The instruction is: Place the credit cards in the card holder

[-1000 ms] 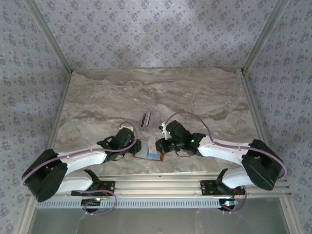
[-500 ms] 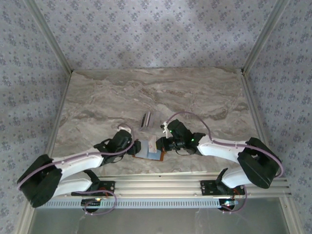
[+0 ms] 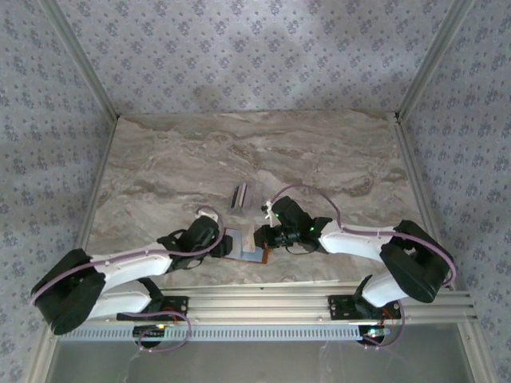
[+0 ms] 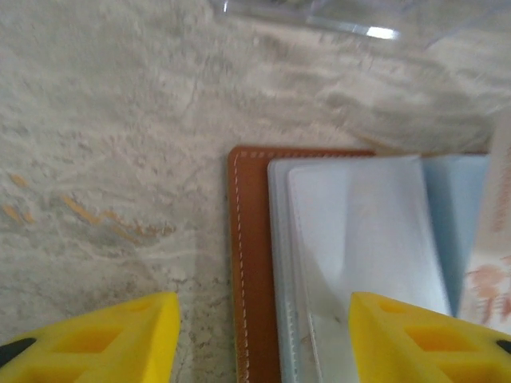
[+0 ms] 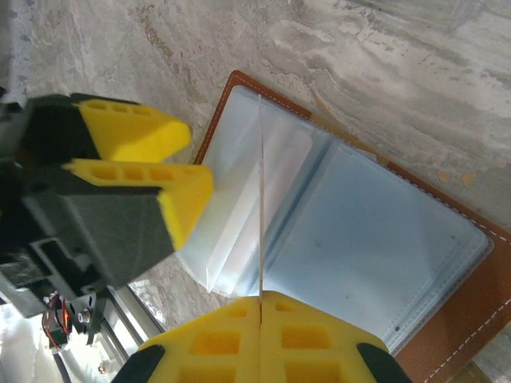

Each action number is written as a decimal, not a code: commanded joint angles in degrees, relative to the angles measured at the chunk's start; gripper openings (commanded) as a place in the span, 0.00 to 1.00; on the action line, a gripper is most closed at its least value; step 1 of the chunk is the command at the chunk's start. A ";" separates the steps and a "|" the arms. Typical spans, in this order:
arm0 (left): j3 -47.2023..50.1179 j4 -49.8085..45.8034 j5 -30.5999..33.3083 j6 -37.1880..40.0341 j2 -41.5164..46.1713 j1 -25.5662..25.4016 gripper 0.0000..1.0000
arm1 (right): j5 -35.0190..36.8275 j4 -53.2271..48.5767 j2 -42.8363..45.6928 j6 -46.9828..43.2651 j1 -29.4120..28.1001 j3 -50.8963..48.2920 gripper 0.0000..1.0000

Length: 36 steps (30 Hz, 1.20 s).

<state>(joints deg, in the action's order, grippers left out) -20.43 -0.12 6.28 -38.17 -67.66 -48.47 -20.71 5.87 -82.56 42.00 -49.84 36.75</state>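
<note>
The card holder (image 3: 239, 255) lies open on the marble near the table's front edge, brown leather (image 4: 254, 271) with clear blue-grey sleeves (image 5: 383, 239). My right gripper (image 5: 261, 307) is shut on one credit card (image 5: 261, 199), seen edge-on and standing over the sleeves near the fold. That gripper (image 3: 262, 236) is at the holder's right side. My left gripper (image 4: 263, 343) is open and straddles the holder's left edge, one finger (image 4: 104, 343) over the table and the other (image 4: 423, 335) over a sleeve. More credit cards (image 3: 240, 195) lie in a small stack farther back.
A clear plastic edge (image 4: 319, 20) crosses the top of the left wrist view. Metal rails (image 3: 263, 307) run along the near edge, and patterned walls close in the sides and back. Bare marble (image 3: 335, 159) spreads behind the arms.
My left gripper has edged right onto the holder's left edge and its fingers stand slightly wider. The right gripper keeps the card and has barely shifted.
</note>
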 commanded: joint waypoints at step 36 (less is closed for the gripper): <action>4.15 -1.61 7.03 -2.52 5.68 -3.28 0.36 | -10.28 6.46 2.81 10.25 3.22 -6.26 0.00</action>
<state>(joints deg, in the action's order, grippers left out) -17.23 1.15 11.77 -40.14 -63.83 -51.44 -33.30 18.02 -83.20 54.76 -46.28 29.82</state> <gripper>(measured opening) 0.362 0.067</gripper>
